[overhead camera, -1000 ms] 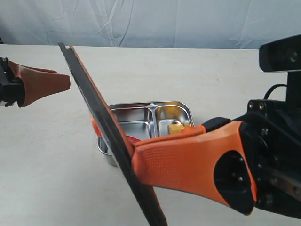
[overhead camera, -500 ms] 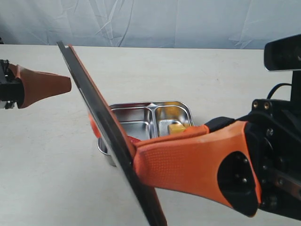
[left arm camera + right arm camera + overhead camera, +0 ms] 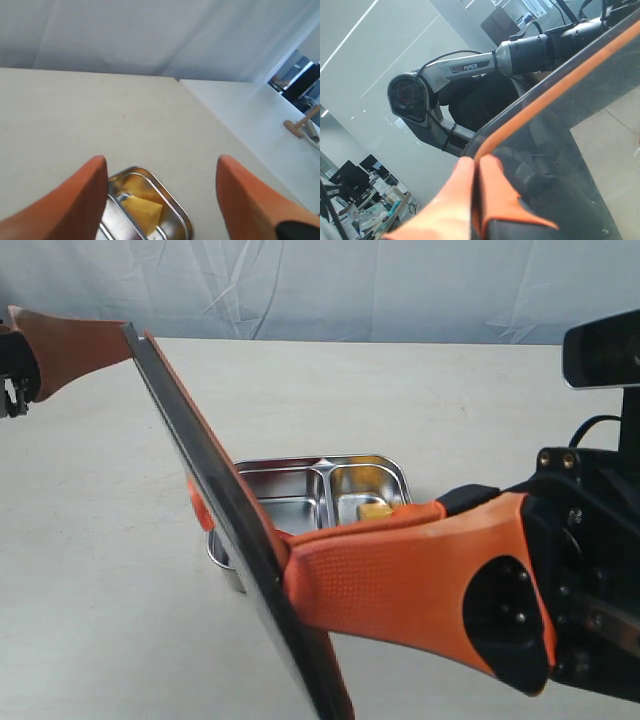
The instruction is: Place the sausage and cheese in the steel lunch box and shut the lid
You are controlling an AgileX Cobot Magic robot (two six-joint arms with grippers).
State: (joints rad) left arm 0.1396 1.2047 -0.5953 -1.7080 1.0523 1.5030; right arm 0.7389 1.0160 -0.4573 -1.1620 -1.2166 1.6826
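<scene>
Smoky dark with an orange rim, the lid (image 3: 222, 490) stands steeply tilted, and I have it pinched tight at its edge in my right gripper (image 3: 478, 167). Just past it the steel lunch box (image 3: 290, 480) sits on the table (image 3: 100, 540), with the cheese (image 3: 375, 510) in its small compartment. My left gripper (image 3: 162, 160) hangs spread wide and empty near the lid's upper corner; I cannot tell whether it touches.

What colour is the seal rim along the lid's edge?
Orange. The seal rim shows best in the right wrist view.

It looks like a robotics lab inside an office: a robot arm marked PiPER (image 3: 470, 66), glass partitions (image 3: 370, 50), desks with monitors (image 3: 352, 177), and a white curtain (image 3: 350, 285).
</scene>
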